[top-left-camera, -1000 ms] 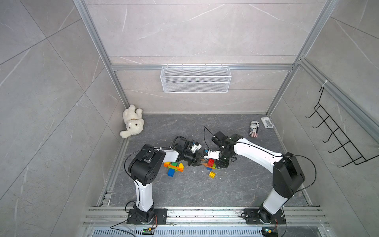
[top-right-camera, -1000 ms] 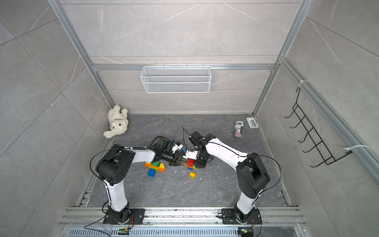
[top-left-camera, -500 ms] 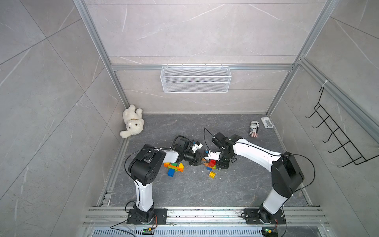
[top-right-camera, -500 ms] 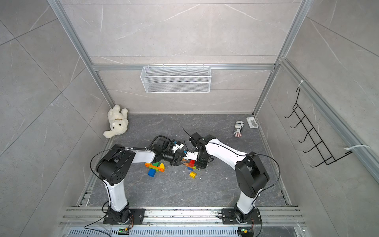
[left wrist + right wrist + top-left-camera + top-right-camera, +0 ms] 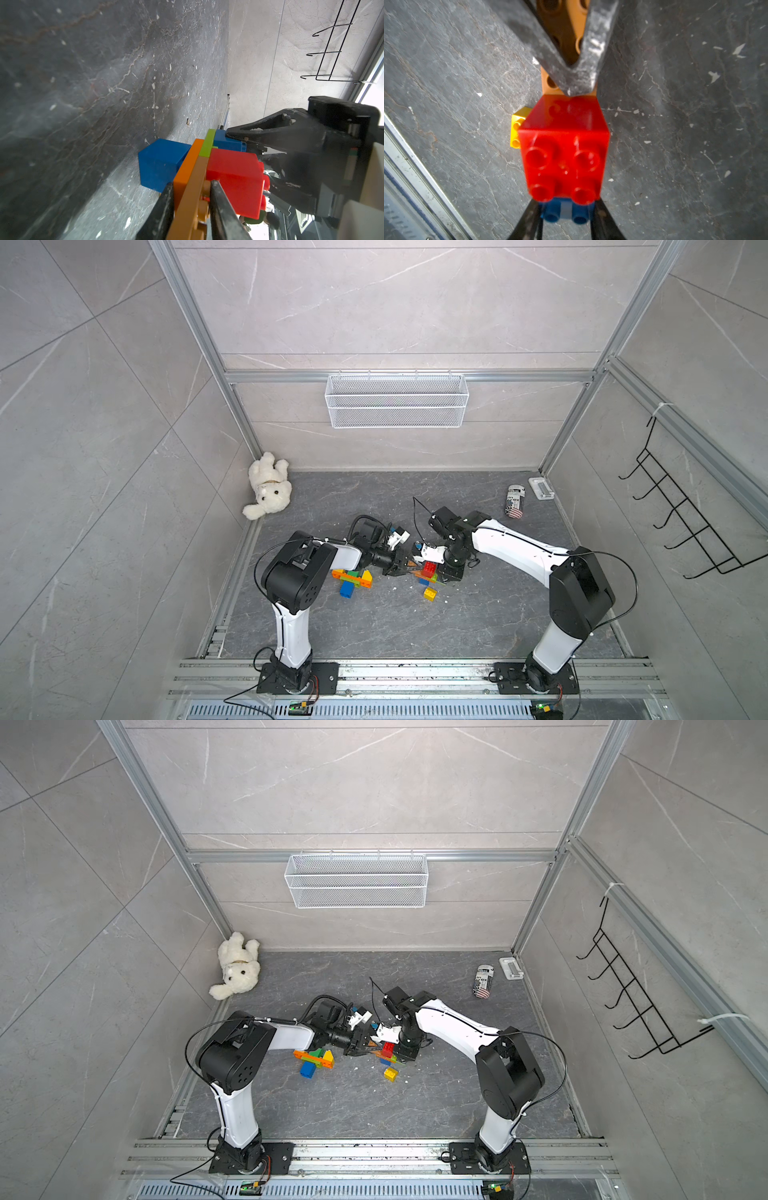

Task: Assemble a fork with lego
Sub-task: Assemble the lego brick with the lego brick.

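Note:
The two grippers meet mid-floor on one lego assembly. It is a brown plate (image 5: pixel 193 199) on an orange plate (image 5: pixel 187 166), with a red brick (image 5: pixel 234 182) (image 5: pixel 430 568), a lime piece (image 5: pixel 207 143) and blue bricks (image 5: pixel 160 164). My left gripper (image 5: pixel 192 184) (image 5: pixel 401 566) is shut on the brown plate's end. At the opposite end, my right gripper (image 5: pixel 564 216) (image 5: pixel 442 572) is shut on a blue brick (image 5: pixel 564 212) beside the red brick (image 5: pixel 564 145). A loose yellow brick (image 5: pixel 430 594) (image 5: pixel 517 128) lies just in front.
A second cluster of orange, green, yellow and blue bricks (image 5: pixel 353 577) (image 5: pixel 314 1058) lies left of the grippers, beside the left forearm. A plush bear (image 5: pixel 268 485) sits in the back left corner. A can (image 5: pixel 515 501) and a small white item (image 5: pixel 540 488) lie back right.
The left gripper has closed a little tighter on the brown plate. Both arms and the bricks stay where they were.

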You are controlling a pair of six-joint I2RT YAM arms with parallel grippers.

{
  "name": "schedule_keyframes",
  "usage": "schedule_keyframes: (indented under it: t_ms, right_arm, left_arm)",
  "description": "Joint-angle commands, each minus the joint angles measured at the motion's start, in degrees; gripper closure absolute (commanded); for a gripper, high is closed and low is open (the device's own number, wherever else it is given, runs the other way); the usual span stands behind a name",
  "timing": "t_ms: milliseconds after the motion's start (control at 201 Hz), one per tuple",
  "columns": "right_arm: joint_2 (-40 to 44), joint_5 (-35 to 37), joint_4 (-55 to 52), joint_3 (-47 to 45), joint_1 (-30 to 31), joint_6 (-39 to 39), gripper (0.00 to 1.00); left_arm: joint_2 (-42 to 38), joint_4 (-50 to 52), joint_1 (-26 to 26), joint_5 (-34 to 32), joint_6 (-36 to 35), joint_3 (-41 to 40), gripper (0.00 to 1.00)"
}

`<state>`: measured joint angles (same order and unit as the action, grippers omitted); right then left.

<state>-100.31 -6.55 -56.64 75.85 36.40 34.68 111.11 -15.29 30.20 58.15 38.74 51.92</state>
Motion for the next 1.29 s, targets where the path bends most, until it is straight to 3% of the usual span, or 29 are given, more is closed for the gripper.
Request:
schedule_keyframes:
  t_ms: [0, 363, 692, 1289]
  right_arm:
    - [-2.82, 2.21, -0.82, -0.09, -0.28, -1.71, 0.79]
    - [-2.83, 5.4, -1.32, 0.43, -0.89, -0.14, 0.79]
    - [-3.57, 2.22, -0.4, -0.13, -0.89, -1.16, 0.78]
    - [-0.21, 0.07, -0.22, 0.1, -0.89, -1.89, 0.62]
  left_arm:
    - [4.48, 11.16, -0.68, -8.67, -1.48, -3.77, 0.68]
    - [4.54, 10.89, 0.64, -8.06, -0.95, -3.29, 0.65]
    - [1.65, 11.16, 0.52, -8.67, -0.23, -2.94, 0.59]
    - [-2.74, 12.39, 0.64, -8.8, 0.36, -0.56, 0.57]
